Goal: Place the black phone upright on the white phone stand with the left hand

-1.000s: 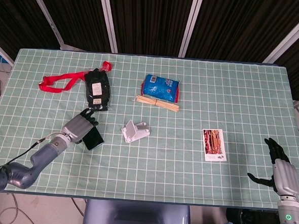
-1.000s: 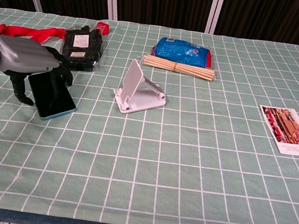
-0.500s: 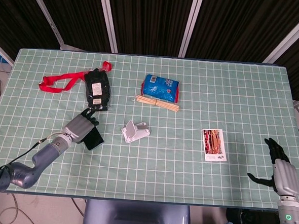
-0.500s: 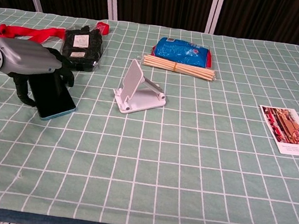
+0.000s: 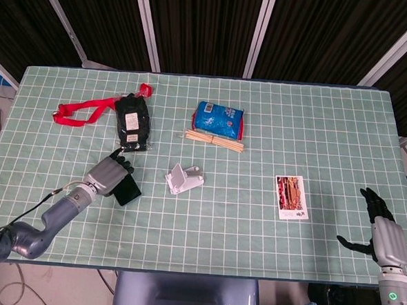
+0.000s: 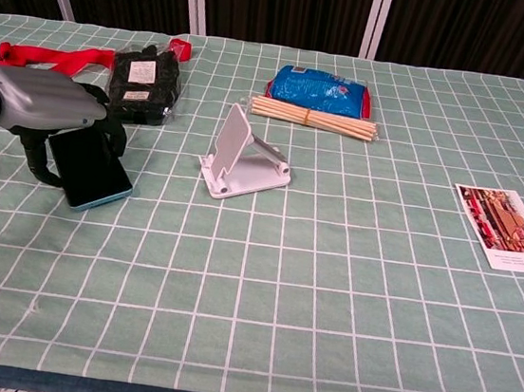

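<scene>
The black phone point(image 5: 128, 191) point(image 6: 93, 173) lies flat on the green checked cloth, left of the white phone stand point(image 5: 183, 179) point(image 6: 240, 155). My left hand point(image 5: 107, 176) point(image 6: 44, 100) covers the phone's far end. Its thumb curls down the phone's left edge and its fingers wrap the right edge, gripping it while it still rests on the table. The stand is empty, its back plate tilted up. My right hand point(image 5: 378, 229) hangs open over the table's near right corner, holding nothing; the chest view does not show it.
A black pouch point(image 5: 133, 122) point(image 6: 142, 83) and a red strap point(image 5: 82, 109) point(image 6: 45, 57) lie just behind the left hand. A blue packet point(image 5: 219, 119) and a bundle of wooden sticks point(image 5: 214, 140) sit behind the stand. A picture card point(image 5: 291, 196) lies at the right.
The left hand has settled slightly lower over the phone and its thumb has drawn in against the phone's left edge. The phone and the right hand have not moved.
</scene>
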`<action>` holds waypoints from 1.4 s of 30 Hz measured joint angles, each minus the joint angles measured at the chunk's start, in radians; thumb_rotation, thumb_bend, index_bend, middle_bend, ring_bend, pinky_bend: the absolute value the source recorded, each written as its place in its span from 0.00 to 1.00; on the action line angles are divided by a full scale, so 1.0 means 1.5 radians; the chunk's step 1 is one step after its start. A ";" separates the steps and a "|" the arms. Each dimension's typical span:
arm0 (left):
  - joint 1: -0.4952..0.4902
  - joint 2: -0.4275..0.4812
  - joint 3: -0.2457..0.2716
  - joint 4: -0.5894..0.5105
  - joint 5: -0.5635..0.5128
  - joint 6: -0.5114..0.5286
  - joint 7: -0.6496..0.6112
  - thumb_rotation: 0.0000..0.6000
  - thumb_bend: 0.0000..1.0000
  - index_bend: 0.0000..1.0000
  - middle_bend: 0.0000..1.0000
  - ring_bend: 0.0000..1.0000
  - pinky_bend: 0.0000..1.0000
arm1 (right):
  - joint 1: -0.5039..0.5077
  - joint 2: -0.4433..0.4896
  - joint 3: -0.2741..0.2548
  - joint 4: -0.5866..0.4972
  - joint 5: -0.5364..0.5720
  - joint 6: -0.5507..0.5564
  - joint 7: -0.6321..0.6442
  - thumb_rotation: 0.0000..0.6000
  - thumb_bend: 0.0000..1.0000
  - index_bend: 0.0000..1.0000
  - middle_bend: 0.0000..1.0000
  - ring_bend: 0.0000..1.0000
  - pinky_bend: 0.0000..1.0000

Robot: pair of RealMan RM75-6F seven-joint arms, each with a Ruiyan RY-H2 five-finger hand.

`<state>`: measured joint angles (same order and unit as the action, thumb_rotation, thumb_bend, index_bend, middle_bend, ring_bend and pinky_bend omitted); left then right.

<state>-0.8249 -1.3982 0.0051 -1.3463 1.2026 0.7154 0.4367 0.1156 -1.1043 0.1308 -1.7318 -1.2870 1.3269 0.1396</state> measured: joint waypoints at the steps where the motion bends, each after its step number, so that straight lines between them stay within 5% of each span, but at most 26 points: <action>1: 0.001 0.002 0.000 -0.002 0.002 0.003 -0.002 1.00 0.51 0.61 0.66 0.17 0.01 | 0.000 0.000 0.000 0.000 0.000 0.000 0.000 1.00 0.12 0.00 0.00 0.00 0.15; 19: 0.018 0.036 -0.040 -0.085 -0.010 0.088 -0.014 1.00 0.53 0.63 0.68 0.19 0.01 | -0.002 0.002 -0.001 -0.001 -0.003 0.001 0.008 1.00 0.12 0.00 0.00 0.00 0.15; 32: 0.048 -0.005 -0.106 -0.188 -0.118 0.178 -0.033 1.00 0.53 0.62 0.68 0.19 0.01 | -0.002 0.004 -0.001 -0.002 -0.002 -0.002 0.014 1.00 0.12 0.00 0.00 0.00 0.15; 42: 0.061 -0.102 -0.184 -0.234 -0.225 0.261 -0.079 1.00 0.51 0.62 0.68 0.19 0.00 | -0.003 0.005 -0.001 -0.003 -0.002 -0.002 0.018 1.00 0.12 0.00 0.00 0.00 0.15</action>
<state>-0.7335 -1.5510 -0.2706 -1.6966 0.8645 1.1065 0.3177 0.1114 -1.0968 0.1296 -1.7363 -1.2893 1.3233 0.1664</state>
